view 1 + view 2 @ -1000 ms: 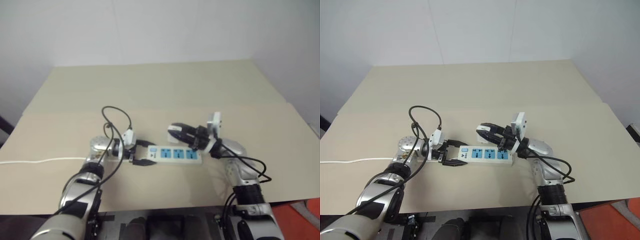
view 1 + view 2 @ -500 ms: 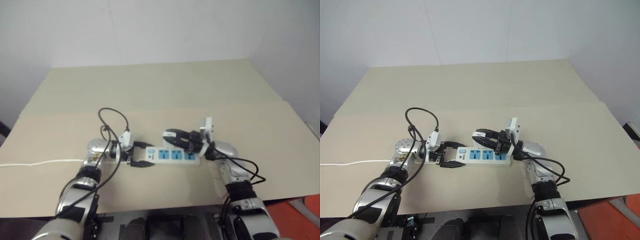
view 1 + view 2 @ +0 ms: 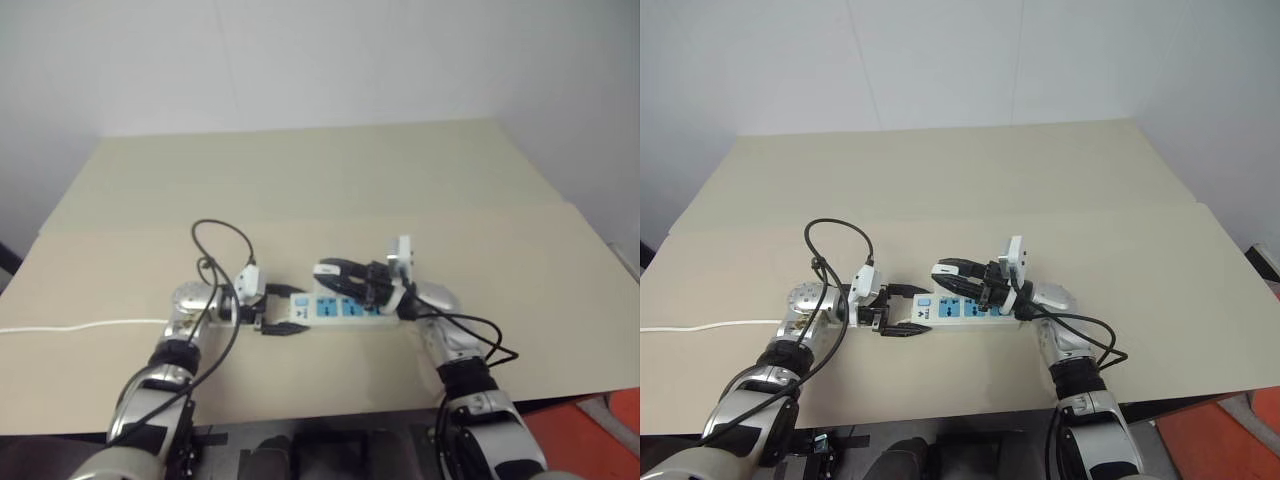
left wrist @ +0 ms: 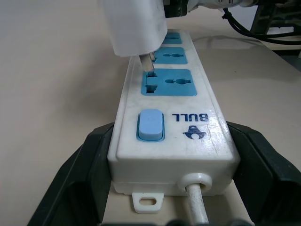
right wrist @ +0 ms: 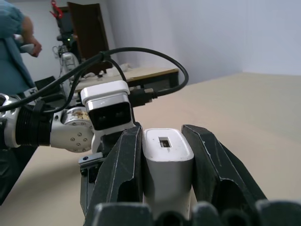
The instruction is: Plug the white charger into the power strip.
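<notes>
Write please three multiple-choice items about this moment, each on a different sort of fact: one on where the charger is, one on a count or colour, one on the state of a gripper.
1. Where is the white charger?
A. lying on the table
B. above the socket nearest the switch, prongs at its slots
C. fully seated in the far socket

2. How many blue sockets does the power strip have?
A. two
B. three
C. five

3. What is the right gripper doing?
A. shut on the white charger
B. open over the table
C. holding the cord

Answers:
1 B: the left wrist view shows a prong tip at the slot of the socket next to the blue switch.
2 B: the right eye view shows three blue squares in a row.
3 A: the right wrist view shows both black fingers pressed against the charger's sides.
</notes>
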`<state>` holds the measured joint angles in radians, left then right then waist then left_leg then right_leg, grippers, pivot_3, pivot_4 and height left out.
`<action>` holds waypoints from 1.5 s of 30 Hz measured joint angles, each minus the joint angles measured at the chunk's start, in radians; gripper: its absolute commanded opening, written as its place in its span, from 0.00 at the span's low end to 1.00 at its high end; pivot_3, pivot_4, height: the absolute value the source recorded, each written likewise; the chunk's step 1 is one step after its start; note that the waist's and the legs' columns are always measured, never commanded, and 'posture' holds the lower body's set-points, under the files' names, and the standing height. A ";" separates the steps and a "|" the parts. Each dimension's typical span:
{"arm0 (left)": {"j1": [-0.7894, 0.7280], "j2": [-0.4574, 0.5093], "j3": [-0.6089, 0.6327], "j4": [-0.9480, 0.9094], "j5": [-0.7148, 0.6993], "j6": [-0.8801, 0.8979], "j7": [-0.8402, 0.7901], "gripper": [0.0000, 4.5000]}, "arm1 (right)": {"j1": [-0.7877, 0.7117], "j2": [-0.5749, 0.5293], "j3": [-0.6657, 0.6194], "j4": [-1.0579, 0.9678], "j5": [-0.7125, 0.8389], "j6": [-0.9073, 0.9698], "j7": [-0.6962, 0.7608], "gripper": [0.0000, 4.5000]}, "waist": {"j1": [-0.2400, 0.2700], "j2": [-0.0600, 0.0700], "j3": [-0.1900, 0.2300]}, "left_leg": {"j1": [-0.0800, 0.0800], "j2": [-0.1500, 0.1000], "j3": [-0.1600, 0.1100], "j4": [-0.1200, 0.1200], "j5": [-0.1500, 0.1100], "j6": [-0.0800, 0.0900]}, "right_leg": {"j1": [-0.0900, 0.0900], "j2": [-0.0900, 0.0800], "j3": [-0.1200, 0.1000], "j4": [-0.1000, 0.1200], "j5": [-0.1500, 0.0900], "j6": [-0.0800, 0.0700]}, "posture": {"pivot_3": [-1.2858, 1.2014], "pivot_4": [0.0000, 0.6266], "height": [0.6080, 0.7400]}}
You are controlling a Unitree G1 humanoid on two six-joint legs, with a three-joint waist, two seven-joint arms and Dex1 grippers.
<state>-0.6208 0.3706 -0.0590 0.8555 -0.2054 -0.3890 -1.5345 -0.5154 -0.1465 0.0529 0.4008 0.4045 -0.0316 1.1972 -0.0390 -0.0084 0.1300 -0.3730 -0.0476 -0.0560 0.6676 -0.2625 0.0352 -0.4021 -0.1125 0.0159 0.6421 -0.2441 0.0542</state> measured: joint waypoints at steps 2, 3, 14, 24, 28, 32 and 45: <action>0.007 0.002 0.000 -0.014 0.000 0.002 0.004 0.72 | -0.002 0.001 0.010 0.023 -0.003 -0.012 0.009 0.26 | 0.000 0.000 0.000 | 0.000 0.000 0.000 0.000 0.000 0.000 | 0.000 0.000 0.000 0.000 0.000 0.000 | 0.52 0.24 1.00; 0.009 0.003 0.000 -0.016 0.000 0.002 0.005 0.72 | -0.002 0.001 0.011 0.032 -0.005 -0.018 0.014 0.26 | 0.000 0.000 0.000 | 0.000 0.000 0.000 0.000 0.000 0.000 | 0.000 0.000 0.000 0.000 0.000 0.000 | 0.52 0.24 1.00; 0.029 0.017 0.000 -0.041 -0.011 0.023 0.012 0.72 | -0.022 0.005 0.006 0.104 -0.008 -0.089 0.030 0.26 | -0.005 0.000 0.000 | 0.002 0.001 0.001 -0.001 0.000 0.000 | 0.000 0.000 0.000 0.000 0.000 0.000 | 0.52 0.24 1.00; 0.031 0.017 -0.001 -0.044 -0.012 0.024 0.012 0.72 | -0.029 0.002 0.003 0.147 -0.008 -0.136 0.043 0.26 | -0.004 0.000 0.000 | 0.002 0.001 0.001 -0.001 0.000 0.000 | 0.000 0.000 0.001 0.000 0.000 0.000 | 0.52 0.24 1.00; 0.031 0.017 -0.001 -0.044 -0.012 0.024 0.012 0.72 | -0.029 0.003 0.007 0.160 -0.009 -0.166 0.053 0.26 | -0.004 0.000 0.000 | 0.003 0.001 0.001 -0.002 0.000 0.000 | 0.000 0.000 0.001 0.000 0.000 0.000 | 0.52 0.24 1.00; 0.031 0.017 -0.001 -0.044 -0.012 0.024 0.012 0.72 | -0.036 0.001 0.008 0.188 -0.008 -0.209 0.076 0.26 | -0.004 0.000 0.000 | 0.003 0.001 0.001 -0.002 0.000 0.000 | 0.000 0.000 0.001 -0.001 0.000 0.000 | 0.52 0.24 1.00; 0.031 0.019 -0.001 -0.041 -0.012 0.025 0.014 0.72 | -0.178 -0.034 0.042 0.385 -0.070 -0.303 0.198 0.26 | -0.005 0.000 0.000 | 0.004 0.002 0.002 -0.002 0.000 0.000 | 0.000 0.000 0.001 -0.001 0.000 0.000 | 0.52 0.24 1.00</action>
<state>-0.5902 0.3897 -0.0601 0.8142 -0.2177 -0.3645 -1.5205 -0.6930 -0.1806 0.0952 0.7857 0.3342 -0.3341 1.3953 -0.0441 -0.0084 0.1300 -0.3694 -0.0453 -0.0545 0.6654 -0.2624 0.0348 -0.4018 -0.1124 0.0169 0.6414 -0.2441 0.0540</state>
